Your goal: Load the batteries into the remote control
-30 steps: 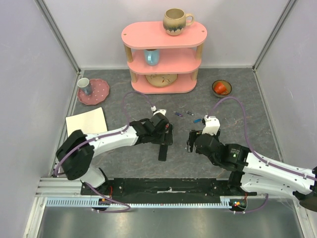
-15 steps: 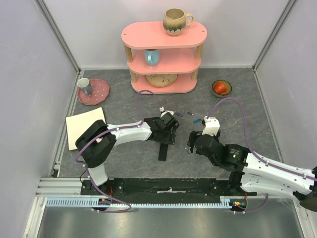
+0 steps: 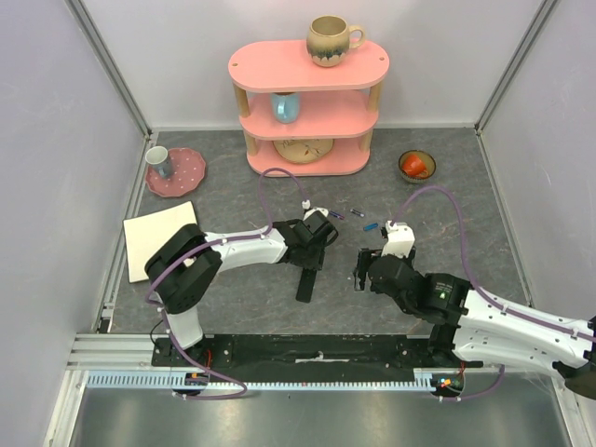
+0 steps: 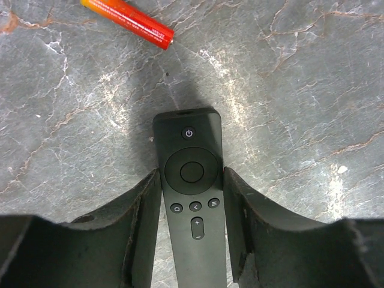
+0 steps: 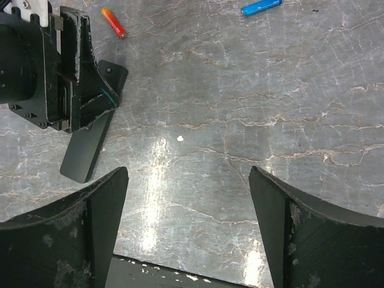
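While snug on remote, L gripper

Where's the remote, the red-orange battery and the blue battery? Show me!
remote control (image 4: 192,195): left wrist view, middle of its button face.
red-orange battery (image 4: 129,19): left wrist view, middle of its body.
blue battery (image 5: 261,6): right wrist view, middle of its body.

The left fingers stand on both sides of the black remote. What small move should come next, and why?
Probably close the left fingers firmly on the slim black plastic remote control: they flank its sides, but a firm grip is not clear. Its buttons face up, so it likely needs lifting and turning over before loading.
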You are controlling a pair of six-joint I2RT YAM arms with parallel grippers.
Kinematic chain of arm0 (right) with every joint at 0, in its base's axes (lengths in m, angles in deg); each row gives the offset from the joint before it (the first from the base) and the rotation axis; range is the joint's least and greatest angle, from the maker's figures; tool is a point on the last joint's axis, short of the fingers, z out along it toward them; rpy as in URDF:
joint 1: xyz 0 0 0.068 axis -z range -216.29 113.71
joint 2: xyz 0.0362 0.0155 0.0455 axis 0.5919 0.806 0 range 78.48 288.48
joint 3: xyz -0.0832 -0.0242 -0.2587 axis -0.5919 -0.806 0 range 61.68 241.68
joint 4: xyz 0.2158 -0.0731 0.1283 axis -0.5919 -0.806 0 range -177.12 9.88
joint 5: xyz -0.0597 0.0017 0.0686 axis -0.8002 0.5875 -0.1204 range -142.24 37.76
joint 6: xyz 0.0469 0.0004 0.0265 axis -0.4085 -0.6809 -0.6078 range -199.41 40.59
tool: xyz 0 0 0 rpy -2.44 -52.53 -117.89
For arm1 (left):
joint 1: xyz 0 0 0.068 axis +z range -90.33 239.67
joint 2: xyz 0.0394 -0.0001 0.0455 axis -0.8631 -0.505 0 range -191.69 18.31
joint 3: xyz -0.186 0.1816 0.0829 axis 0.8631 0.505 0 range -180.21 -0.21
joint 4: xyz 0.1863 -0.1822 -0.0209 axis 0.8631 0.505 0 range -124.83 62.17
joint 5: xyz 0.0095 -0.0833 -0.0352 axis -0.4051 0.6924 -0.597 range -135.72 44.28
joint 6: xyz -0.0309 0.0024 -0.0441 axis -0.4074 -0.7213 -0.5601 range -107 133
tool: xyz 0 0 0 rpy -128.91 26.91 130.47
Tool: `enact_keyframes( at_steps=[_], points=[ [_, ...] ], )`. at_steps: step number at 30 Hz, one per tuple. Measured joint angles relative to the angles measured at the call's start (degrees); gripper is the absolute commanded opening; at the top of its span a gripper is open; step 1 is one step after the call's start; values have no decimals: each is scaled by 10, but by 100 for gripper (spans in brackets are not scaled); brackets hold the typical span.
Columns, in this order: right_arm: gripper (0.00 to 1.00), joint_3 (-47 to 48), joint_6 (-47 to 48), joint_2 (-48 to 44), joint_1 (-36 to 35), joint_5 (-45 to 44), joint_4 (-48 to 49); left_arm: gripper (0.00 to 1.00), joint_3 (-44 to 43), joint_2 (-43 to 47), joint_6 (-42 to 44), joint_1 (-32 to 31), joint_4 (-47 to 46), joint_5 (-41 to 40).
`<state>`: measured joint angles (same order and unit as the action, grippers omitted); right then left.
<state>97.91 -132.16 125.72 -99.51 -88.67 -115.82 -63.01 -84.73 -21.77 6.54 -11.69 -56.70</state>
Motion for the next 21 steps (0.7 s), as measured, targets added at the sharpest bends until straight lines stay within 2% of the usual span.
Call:
enact_keyframes(
  at_steps=[5, 6, 8, 9, 14, 21],
  points=[
    [89, -1, -2, -9, 0, 3, -1, 42, 3, 0, 4, 0, -10, 1],
    [89, -1, -2, -9, 0, 4, -1, 30, 3, 0, 5, 0, -11, 1],
    [89, -1, -2, -9, 0, 5, -2, 21, 3, 0, 8, 0, -13, 1],
    [89, -1, -2, -9, 0, 5, -2, 13, 4, 0, 8, 0, -13, 1],
    [89, -1, -1, -10, 0, 5, -6, 2, 15, 8, 11, 0, -28, -1],
    [89, -1, -2, -19, 0, 5, -6, 2, 47, 68, 17, 0, -26, -6]
  ],
)
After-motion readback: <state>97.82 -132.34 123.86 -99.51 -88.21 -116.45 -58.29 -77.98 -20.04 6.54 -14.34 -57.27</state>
